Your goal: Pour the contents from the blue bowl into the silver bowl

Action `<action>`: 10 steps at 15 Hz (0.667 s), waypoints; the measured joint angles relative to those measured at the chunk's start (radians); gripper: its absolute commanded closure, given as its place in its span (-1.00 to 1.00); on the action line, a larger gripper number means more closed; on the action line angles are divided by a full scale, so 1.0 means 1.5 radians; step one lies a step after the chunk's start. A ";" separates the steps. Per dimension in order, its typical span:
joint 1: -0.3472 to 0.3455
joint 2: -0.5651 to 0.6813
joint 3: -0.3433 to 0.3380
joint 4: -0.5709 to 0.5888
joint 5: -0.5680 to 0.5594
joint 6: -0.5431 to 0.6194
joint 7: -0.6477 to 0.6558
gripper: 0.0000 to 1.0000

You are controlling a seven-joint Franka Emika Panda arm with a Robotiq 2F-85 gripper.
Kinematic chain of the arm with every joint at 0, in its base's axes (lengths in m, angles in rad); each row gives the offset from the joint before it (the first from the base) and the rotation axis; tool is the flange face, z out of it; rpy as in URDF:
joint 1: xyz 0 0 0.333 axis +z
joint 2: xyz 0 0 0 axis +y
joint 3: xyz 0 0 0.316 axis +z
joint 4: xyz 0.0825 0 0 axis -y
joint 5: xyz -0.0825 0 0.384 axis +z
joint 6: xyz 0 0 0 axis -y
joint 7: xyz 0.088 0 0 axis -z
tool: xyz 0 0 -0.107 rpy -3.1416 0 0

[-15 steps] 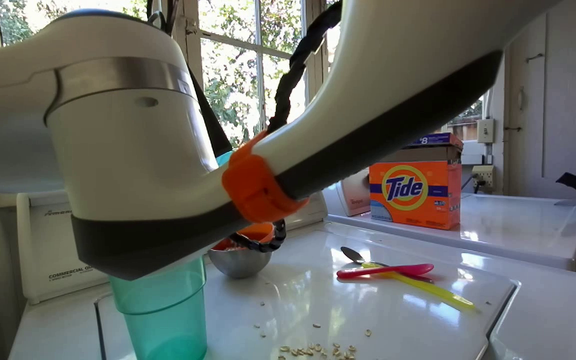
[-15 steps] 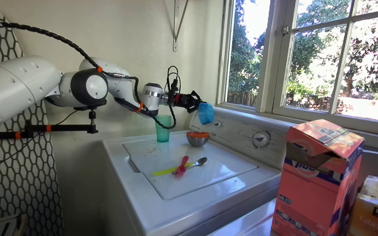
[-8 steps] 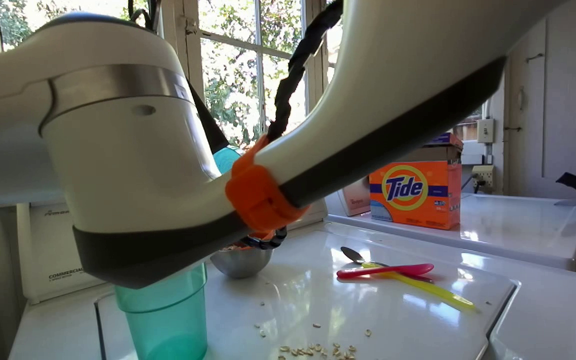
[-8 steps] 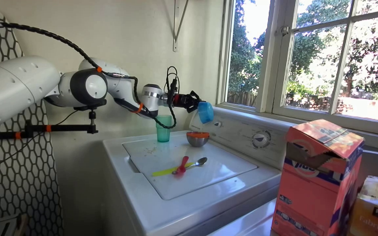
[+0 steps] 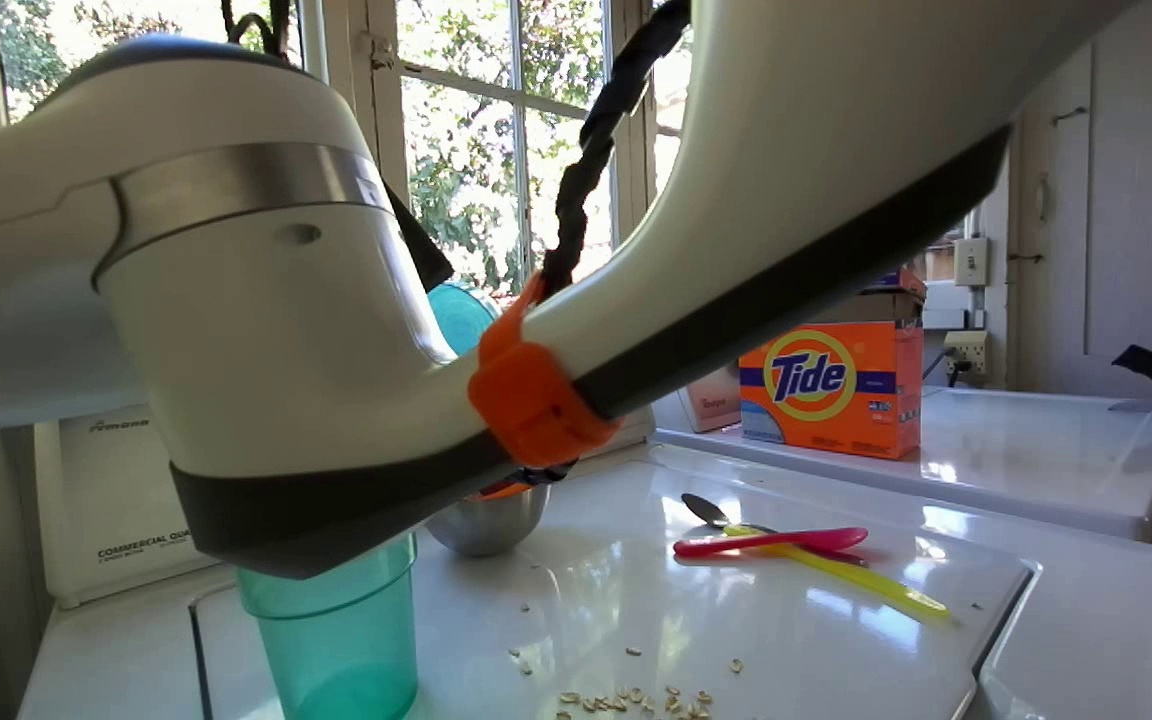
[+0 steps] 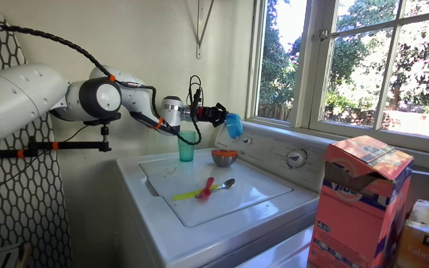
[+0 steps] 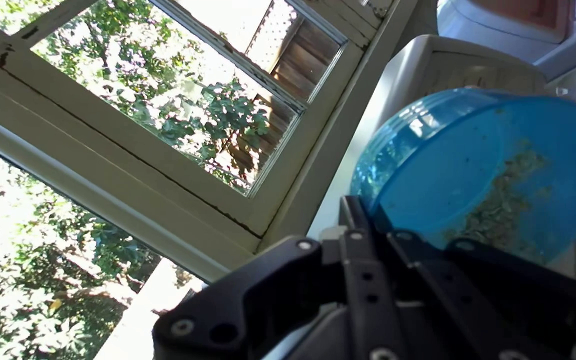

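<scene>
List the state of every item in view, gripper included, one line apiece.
Blue bowl: held in the air, steeply tilted, flakes inside
Gripper: shut on the blue bowl's rim
Silver bowl: upright, something orange inside
Teal tumbler: upright
Utensils: three, lying crossed
Washer lid: shut
Loose flakes: scattered on the washer lid
Tide box: upright, torn open near its top

In an exterior view I'm seeing a tumbler (image 6: 186, 152) standing near the far edge of the washer (image 6: 199, 238); utensils (image 6: 205, 192) are lying crossed toward its near edge, a Tide box (image 6: 356, 219) standing in the foreground.
</scene>
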 measured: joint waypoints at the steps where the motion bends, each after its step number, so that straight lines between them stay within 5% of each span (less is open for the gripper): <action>1: 0.000 -0.001 0.000 -0.002 0.000 0.000 -0.008 0.98; 10: 0.003 -0.012 0.003 -0.047 0.000 0.000 -0.066 0.98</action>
